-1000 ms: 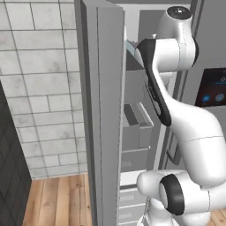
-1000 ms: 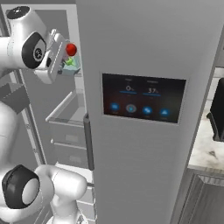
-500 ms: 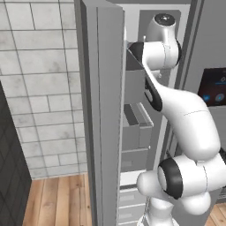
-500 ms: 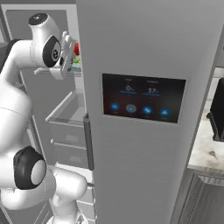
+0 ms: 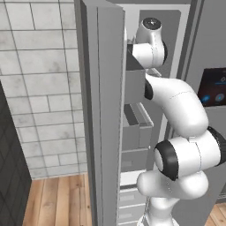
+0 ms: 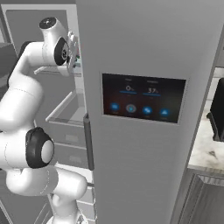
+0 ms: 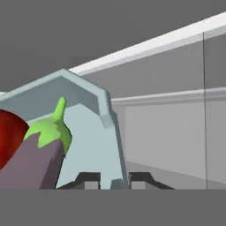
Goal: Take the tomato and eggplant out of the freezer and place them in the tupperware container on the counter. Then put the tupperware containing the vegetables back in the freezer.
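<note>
In the hand view my gripper [image 7: 112, 180] is shut on the rim of the pale blue tupperware container [image 7: 88, 128], one fingertip on each side of its wall. Inside it lie the purple-grey eggplant [image 7: 37, 163] with its green stem and, at the far left, the red tomato [image 7: 9, 132]. Beyond the container are the freezer's grey walls and a shelf ledge [image 7: 167, 97]. In the right base view the hand [image 6: 70, 49] reaches high into the open freezer [image 6: 131, 183], with a sliver of the container [image 6: 78, 65] at the door's edge. The left base view has the arm [image 5: 176, 101] stretched up into the freezer [image 5: 106, 132].
The open grey freezer door [image 5: 103, 88] stands close to the arm's left. Grey bins and drawers [image 5: 134, 128] sit below the hand. The dark touch panel [image 6: 142, 97] faces the right base camera. A black microwave [image 6: 217, 109] stands on the marbled counter [image 6: 205, 153] at right.
The arm has swung up and deeper into the freezer with the container. The tomato, seen before beside the door edge in the right base view, is now hidden behind it.
</note>
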{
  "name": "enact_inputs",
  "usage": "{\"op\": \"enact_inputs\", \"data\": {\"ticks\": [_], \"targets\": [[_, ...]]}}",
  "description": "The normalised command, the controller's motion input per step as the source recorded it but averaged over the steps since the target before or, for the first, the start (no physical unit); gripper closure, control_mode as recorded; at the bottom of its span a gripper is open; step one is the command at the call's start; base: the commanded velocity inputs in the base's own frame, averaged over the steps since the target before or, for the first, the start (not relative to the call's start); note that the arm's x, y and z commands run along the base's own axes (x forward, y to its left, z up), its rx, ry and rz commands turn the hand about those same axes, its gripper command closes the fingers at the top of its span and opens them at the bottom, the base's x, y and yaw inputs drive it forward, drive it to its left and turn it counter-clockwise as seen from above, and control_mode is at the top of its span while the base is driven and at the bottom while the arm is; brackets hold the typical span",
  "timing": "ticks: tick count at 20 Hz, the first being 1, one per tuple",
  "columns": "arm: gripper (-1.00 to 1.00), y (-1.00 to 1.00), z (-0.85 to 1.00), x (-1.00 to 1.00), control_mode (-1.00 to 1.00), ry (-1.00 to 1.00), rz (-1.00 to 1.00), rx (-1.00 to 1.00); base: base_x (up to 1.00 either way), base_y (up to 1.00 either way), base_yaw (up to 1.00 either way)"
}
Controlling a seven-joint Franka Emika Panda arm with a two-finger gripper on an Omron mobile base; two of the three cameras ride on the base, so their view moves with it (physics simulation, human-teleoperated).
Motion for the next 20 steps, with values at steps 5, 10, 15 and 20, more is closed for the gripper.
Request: {"op": "enact_inputs", "data": {"ticks": [5,10,15,20], "targets": [[1.0,0.02,-0.05,0.44,-1.0,-0.02,0.0,0.0,0.0,0.0,0.0],[-1.0,0.0,0.0,0.13,-1.0,-0.07,0.0,0.0,0.0,0.0,0.0],[-1.0,0.0,0.0,-0.01,-1.0,-0.11,0.0,0.0,0.0,0.0,0.0],[-1.0,-0.1,0.0,-0.66,-1.0,-0.27,0.0,0.0,0.0,0.0,0.0]]}}
